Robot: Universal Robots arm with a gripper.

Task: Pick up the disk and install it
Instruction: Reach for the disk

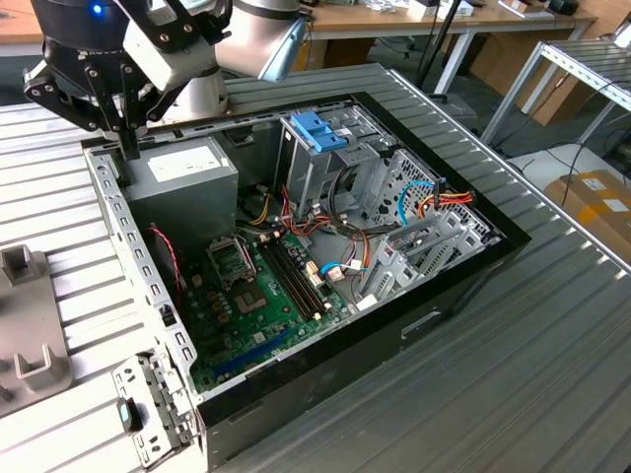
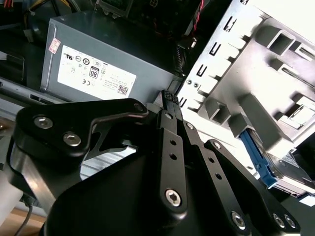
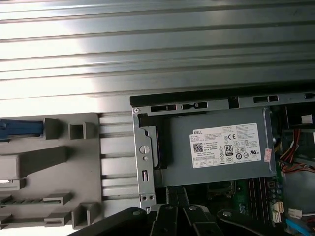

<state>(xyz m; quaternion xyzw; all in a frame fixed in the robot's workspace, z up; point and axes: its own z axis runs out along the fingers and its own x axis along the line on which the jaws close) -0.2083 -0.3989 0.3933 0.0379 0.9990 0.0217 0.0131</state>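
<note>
"Step in hand?" asks one.

"Pick-up, it seems, and not yet begun. The fingers (image 2: 170,142) are pressed together and hold nothing, hanging over a corner of the open computer case (image 1: 133,251), beside the power supply (image 2: 98,54)."

"And the disk?"

"The disk (image 2: 288,172) sits in the grey holder (image 2: 256,73) on the surface (image 1: 552,325), outside the case, apart from the fingers and untouched. The next move probably calls for travel over to the holder, with the fingers parting to close across the blue-railed edges."
</note>
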